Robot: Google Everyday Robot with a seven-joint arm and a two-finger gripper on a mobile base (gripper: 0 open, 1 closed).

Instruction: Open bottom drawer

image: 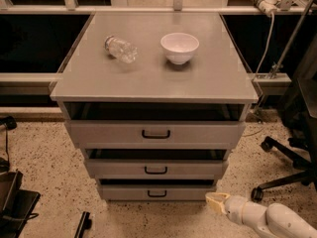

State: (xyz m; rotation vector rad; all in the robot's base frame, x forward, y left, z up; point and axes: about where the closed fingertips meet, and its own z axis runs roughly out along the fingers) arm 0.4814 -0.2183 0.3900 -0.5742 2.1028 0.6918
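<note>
Hovering low at 4 o'clock of the bottom drawer [124, 193], the lowest of three grey fronts, the tool [216, 202] is seen just beside its right end, apparently placed for a reach to the small black handle [157, 194]; whether it is spread or closed cannot be told. A white bowl [179, 47] and a tipped clear bottle [121, 49] are carried on the grey desk [148, 81], set on speckled flooring [39, 162].

Gripper [214, 201] down low near the floor [47, 165], bottom drawer [124, 192] just beside it, its black handle [157, 194] a bit farther off
</note>
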